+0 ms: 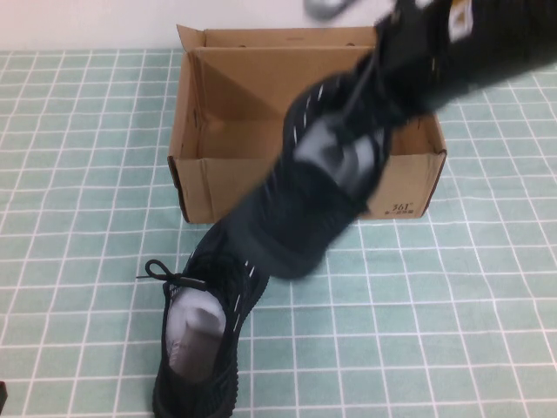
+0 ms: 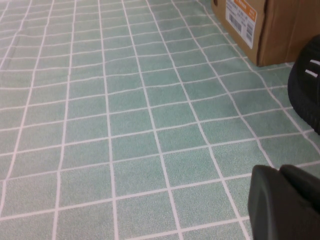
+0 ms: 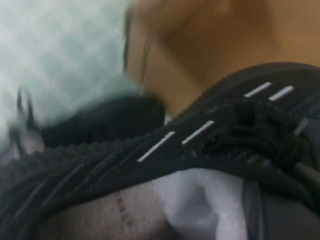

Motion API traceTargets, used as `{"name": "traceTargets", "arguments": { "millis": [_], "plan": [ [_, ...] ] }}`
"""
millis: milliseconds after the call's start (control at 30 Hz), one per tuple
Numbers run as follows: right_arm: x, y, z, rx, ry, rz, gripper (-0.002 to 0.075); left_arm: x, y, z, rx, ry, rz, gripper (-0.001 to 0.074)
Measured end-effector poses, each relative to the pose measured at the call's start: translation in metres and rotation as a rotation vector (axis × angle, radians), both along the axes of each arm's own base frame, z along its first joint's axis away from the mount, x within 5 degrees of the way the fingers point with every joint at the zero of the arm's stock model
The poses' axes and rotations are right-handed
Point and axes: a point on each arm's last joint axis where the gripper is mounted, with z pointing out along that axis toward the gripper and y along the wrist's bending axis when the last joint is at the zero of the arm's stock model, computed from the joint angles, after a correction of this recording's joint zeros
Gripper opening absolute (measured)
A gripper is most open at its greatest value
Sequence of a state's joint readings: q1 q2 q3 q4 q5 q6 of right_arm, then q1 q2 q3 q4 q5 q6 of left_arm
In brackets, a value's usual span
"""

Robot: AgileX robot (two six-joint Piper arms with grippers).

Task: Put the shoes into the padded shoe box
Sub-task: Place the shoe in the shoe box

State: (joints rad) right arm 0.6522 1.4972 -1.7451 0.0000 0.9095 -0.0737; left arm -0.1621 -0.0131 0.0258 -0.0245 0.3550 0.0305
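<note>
- Brown corrugated cardboard forms the box (image 1: 252,96), which stands open-topped toward the far side of the table (image 1: 435,331), its short flaps turned up; a small black "361" print sits at its near right corner.
- Bare cardboard is all that shows of the inside on the left; the right part is hidden behind the raised shoe, so what lies there cannot be told.
- One black knit shoe (image 1: 322,183) hangs in the air in front of and partly over the box's right half, toe pointing toward the far side, white dash marks along its side and a grey-white insole showing.
- The right gripper (image 1: 409,43) comes in from the upper right and is clamped on this shoe by its laces; the view is blurred there.
- The second shoe (image 1: 200,340) rests on the green tiled table, just in front of the box's left part, opening upward, laces spread to the left.
- The left gripper (image 2: 287,200) is closed with nothing in it, low over the table off to the left of the box and the resting shoe.
</note>
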Motion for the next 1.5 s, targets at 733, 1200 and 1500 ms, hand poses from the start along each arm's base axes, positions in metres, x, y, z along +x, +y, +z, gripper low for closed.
{"name": "traceTargets", "arguments": {
  "millis": [733,1200,1500],
  "plan": [
    [0.148,0.014,-0.050,0.772,0.151,-0.460,-0.0006,0.000,0.000,0.000,0.003,0.000,0.000,-0.0006],
    [0.171,0.013,-0.078,0.668,0.087,-0.450,-0.0006,0.000,0.000,0.000,0.005,-0.001,0.000,-0.0006],
    [0.190,0.012,-0.100,0.560,-0.018,-0.414,-0.0006,0.000,0.000,0.000,0.005,-0.001,0.000,-0.0006]
  ]
}}
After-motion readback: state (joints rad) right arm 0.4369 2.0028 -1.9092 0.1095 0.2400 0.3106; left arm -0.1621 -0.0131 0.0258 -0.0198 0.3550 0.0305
